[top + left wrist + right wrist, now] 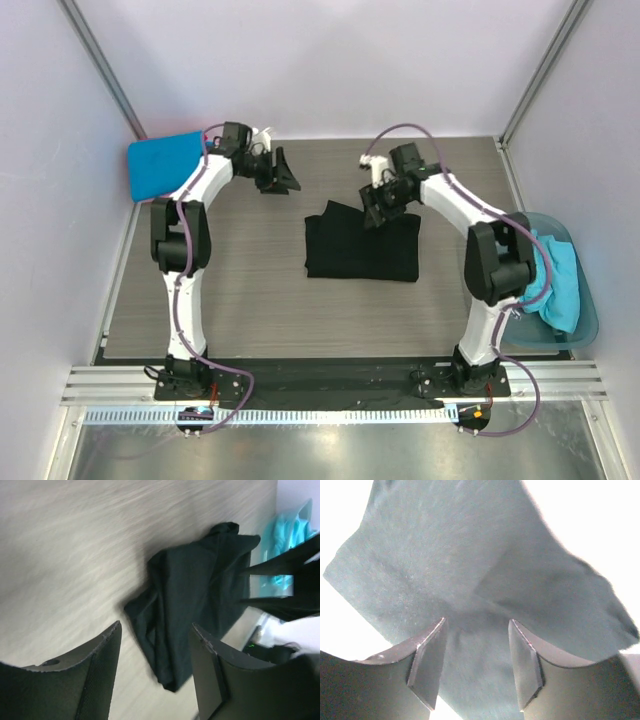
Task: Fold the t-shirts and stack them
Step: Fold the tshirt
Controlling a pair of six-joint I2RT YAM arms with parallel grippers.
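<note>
A folded black t-shirt (360, 248) lies mid-tabletop (250, 290), its long axis running left to right, with a bunched corner at its far left edge. The right end effector (378, 212) hangs over the shirt's far edge with its fingers apart and dark cloth showing between them; whether they touch the cloth cannot be told. The left end effector (280, 183) stands well apart to the left, fingers spread and gripping nothing. A folded bright blue t-shirt (165, 165) sits in the far left corner. A turquoise t-shirt (560, 275) lies crumpled in the teal tub (590, 320) at right.
</note>
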